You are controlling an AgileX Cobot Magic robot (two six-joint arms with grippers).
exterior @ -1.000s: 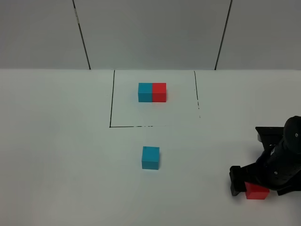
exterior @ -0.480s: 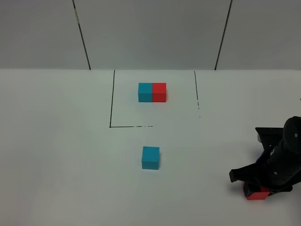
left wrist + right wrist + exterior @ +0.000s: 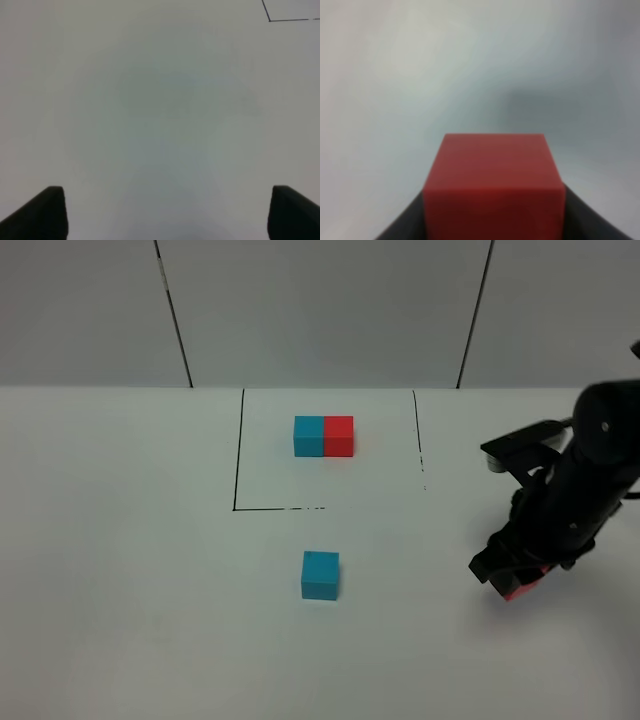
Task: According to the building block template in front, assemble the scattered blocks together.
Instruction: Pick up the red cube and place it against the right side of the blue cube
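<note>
The template [image 3: 323, 436], a cyan cube joined to a red cube with cyan on the left, sits inside a black-lined square at the back. The loose cyan cube [image 3: 320, 575] rests on the table in front of that square. My right gripper [image 3: 512, 578] is shut on the loose red cube [image 3: 522, 585] and holds it above the table, right of the cyan cube. In the right wrist view the red cube [image 3: 494, 185] sits between the dark fingers. My left gripper [image 3: 160, 212] is open and empty over bare table; the exterior view does not show it.
The black outline [image 3: 238, 450] marks a square on the white table; one corner of it shows in the left wrist view [image 3: 270, 20]. A grey panelled wall [image 3: 320, 310] stands behind the table.
My right gripper closed on the red cube at the table's front right, then lifted it and carried it up and back. The cyan cube and template have not moved.
</note>
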